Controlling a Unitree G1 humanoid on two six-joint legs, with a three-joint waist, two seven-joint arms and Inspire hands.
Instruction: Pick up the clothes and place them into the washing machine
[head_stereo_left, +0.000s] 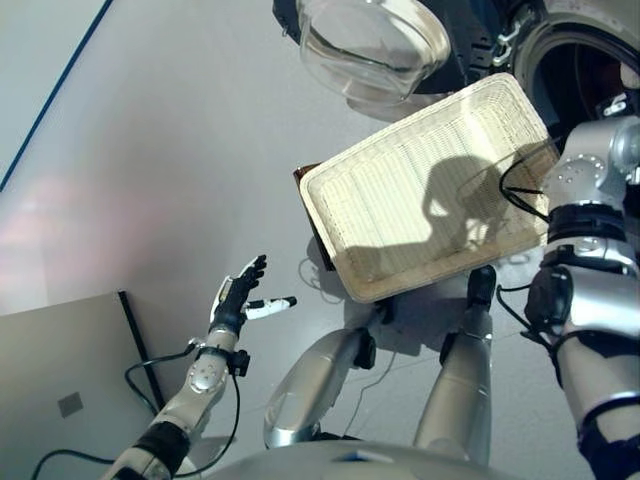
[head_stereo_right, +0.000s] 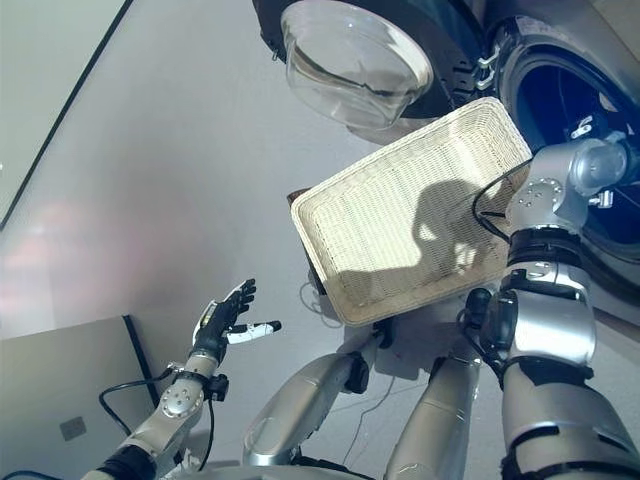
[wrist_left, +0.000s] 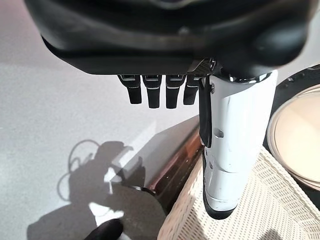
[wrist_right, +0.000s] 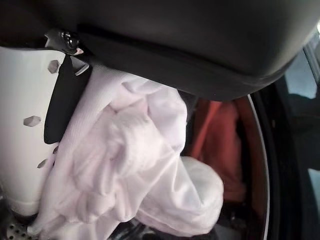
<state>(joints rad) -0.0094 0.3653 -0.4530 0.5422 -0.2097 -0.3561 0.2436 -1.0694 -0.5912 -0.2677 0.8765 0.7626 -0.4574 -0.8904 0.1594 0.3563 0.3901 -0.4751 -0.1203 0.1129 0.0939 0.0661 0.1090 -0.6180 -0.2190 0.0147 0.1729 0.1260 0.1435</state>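
Observation:
My right arm reaches into the washing machine's drum (head_stereo_right: 560, 90). In the right wrist view my right hand (wrist_right: 200, 40) holds a bunched pale pink garment (wrist_right: 135, 165) against its palm beside the white thumb (wrist_right: 25, 125), inside the drum. An orange-red garment (wrist_right: 220, 145) lies behind it in the drum. The wicker basket (head_stereo_left: 420, 200) holds nothing and rests tilted on the dark brown box (head_stereo_left: 303, 178) beside the machine. My left hand (head_stereo_left: 235, 295) is open and empty over the floor at the lower left, away from the basket.
The machine's round glass door (head_stereo_left: 370, 45) hangs open just beyond the basket's far edge. A grey flat panel (head_stereo_left: 60, 370) lies on the floor at the lower left. A blue line (head_stereo_left: 50, 110) crosses the grey floor at the far left.

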